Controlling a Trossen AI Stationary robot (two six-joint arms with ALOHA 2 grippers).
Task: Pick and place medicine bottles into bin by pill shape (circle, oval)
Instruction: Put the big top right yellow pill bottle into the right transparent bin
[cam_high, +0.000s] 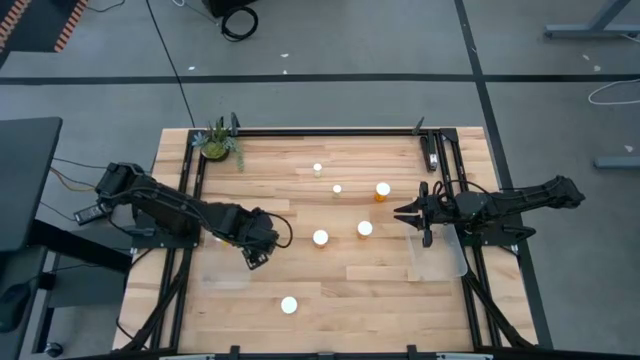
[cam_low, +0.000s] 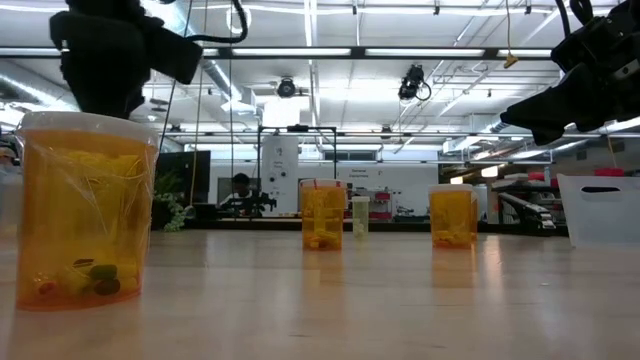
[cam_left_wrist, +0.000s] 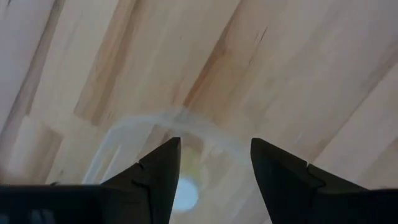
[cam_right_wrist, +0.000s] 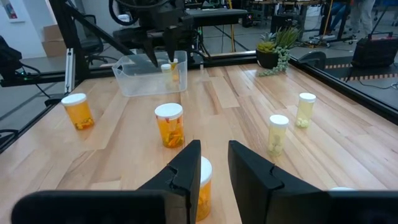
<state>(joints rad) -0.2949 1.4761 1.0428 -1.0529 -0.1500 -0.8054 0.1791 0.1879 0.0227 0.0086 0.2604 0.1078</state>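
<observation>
Smooth pale wood table (cam_high: 330, 290), translucent amber plastic bottles (cam_right_wrist: 170, 124), clear plastic bin (cam_right_wrist: 140, 78)
</observation>
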